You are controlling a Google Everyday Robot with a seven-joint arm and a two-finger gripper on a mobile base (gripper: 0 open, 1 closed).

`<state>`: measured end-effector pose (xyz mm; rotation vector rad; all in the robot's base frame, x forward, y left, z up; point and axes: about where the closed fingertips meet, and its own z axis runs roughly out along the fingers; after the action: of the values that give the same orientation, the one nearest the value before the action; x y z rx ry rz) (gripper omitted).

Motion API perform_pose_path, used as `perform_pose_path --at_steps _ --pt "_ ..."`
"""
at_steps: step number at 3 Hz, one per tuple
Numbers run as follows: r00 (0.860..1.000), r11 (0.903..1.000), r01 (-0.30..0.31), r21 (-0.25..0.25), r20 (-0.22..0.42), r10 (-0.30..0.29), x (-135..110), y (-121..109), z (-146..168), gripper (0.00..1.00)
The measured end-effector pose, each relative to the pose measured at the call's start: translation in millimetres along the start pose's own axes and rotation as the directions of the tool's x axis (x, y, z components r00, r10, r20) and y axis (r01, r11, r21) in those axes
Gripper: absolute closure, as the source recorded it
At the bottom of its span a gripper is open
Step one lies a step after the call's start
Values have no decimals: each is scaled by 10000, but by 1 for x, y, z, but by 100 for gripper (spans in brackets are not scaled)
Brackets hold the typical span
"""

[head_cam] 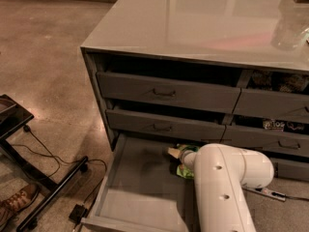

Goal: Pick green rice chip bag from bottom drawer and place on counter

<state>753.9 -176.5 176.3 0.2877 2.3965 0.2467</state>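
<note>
The bottom drawer (135,187) is pulled open, with a plain grey floor. The green rice chip bag (183,170) lies at its back right; only a green edge shows past my white arm (227,178). My gripper (177,153) reaches down into the drawer right at the bag, mostly hidden by the arm's end. The glossy grey counter (193,18) is the cabinet's top, above the drawers.
Two shut handled drawers (164,93) sit above the open one. The right stack (280,103) holds dark-packaged snacks. A black stand (29,178) with cables and a brown shoe (14,204) are on the floor at left. A clear object (289,30) stands on the counter's right.
</note>
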Motion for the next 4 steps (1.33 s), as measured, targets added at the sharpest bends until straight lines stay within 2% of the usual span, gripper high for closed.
perform_pose_path --at_steps 3,4 --pt "9987 9994 241 263 -445 -230 19 1 20 0" --pt "9986 9994 217 267 -487 -204 19 2 19 0"
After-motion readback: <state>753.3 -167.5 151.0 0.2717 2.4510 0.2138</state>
